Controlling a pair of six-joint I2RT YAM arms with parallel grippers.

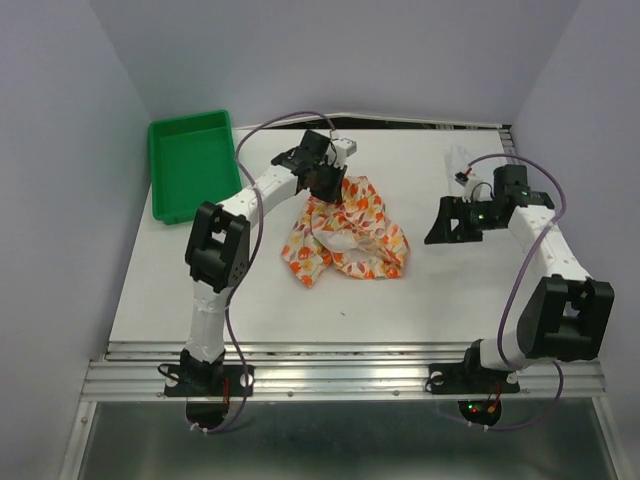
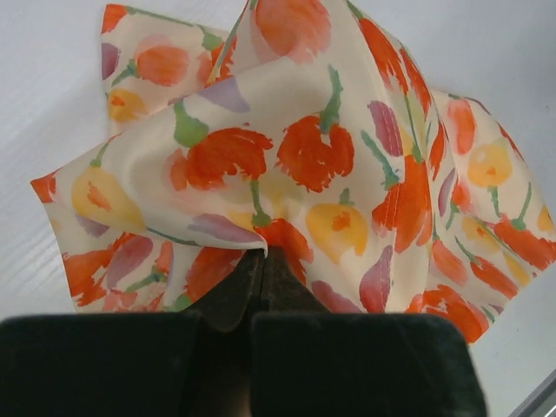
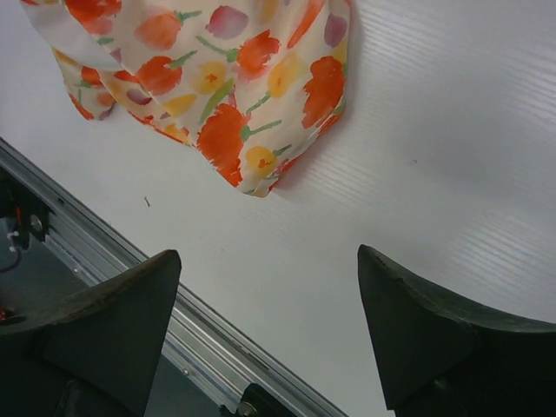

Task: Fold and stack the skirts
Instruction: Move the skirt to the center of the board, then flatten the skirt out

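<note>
The floral skirt (image 1: 350, 237), cream with orange, red and yellow flowers, lies crumpled at the middle of the white table. My left gripper (image 1: 331, 188) is at its far edge, shut on a fold of the cloth and holding that part raised. In the left wrist view the shut tips (image 2: 263, 262) pinch the skirt (image 2: 304, 148), which hangs spread out beyond them. My right gripper (image 1: 441, 226) is open and empty, to the right of the skirt and apart from it. In the right wrist view the skirt (image 3: 234, 87) lies beyond my open gripper (image 3: 269, 300). A faint whitish thing (image 1: 464, 160) lies at the back right; I cannot tell whether it is the white skirt.
A green plastic tray (image 1: 190, 165) stands at the back left of the table. The metal rail of the table's near edge (image 3: 130, 252) shows in the right wrist view. Grey walls close in the left, right and back sides.
</note>
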